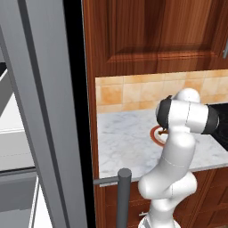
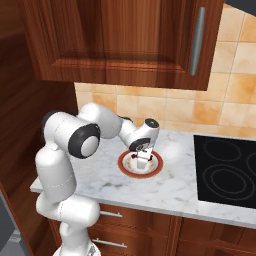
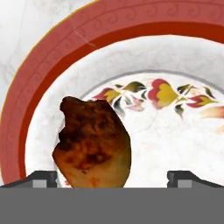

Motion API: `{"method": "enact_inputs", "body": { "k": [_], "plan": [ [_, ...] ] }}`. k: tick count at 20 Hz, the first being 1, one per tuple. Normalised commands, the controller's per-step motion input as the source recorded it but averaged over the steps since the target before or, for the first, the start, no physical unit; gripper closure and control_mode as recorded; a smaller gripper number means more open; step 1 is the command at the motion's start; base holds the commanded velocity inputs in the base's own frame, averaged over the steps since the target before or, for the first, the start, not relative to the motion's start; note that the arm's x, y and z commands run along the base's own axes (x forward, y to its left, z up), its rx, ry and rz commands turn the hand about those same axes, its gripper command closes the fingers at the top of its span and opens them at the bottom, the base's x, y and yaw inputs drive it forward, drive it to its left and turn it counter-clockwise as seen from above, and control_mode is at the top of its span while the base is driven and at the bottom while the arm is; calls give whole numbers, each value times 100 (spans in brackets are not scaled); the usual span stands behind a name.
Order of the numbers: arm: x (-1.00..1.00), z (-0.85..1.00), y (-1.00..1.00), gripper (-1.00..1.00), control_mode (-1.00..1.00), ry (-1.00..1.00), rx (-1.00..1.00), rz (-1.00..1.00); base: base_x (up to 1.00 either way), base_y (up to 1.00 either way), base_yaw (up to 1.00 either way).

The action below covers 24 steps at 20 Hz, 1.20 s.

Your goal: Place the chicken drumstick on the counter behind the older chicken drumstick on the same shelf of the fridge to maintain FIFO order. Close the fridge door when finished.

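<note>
- At the far left of the left base view, the grey fridge (image 1: 40, 133) door is standing open, its edge running down the frame; the inside shelves are not readable from here.
- Moving right in that view, the marble counter (image 1: 124, 142) is stretching under orange tiles, with the white arm bending over a red-rimmed plate (image 1: 156, 133) at centre right.
- In the centre of the right base view, the gripper (image 2: 142, 159) is hanging directly above the plate (image 2: 155, 169), pointing down at it, with the black cooktop (image 2: 225, 170) lying at the right of the frame.
- In the lower left of the hand view, the browned chicken drumstick (image 3: 92, 144) is lying on the plate (image 3: 52, 61), nearer the left fingertip (image 3: 41, 179) than the right; the jaws are standing wide apart with nothing between them yet gripped.
- The step in hand appears to be the pickup from the counter. The next move likely calls for lowering, centring the drumstick between the fingers, and closing before any carry to the fridge.
</note>
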Motion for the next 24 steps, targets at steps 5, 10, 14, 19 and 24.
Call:
{"method": "enact_inputs", "body": {
  "k": [5,10,14,19,24],
  "plan": [
    [29,-19,-8,-100,-100,3,2,0,0,0,0],
    [19,-32,1,100,-100,5,1,0,0,0,0],
    [7,-51,8,100,-100,11,0,0,0,0,0],
    [0,-26,8,100,-100,5,0,0,0,0,0],
    [-39,22,4,100,-100,-20,0,-3,0,0,0]
  ]
}}
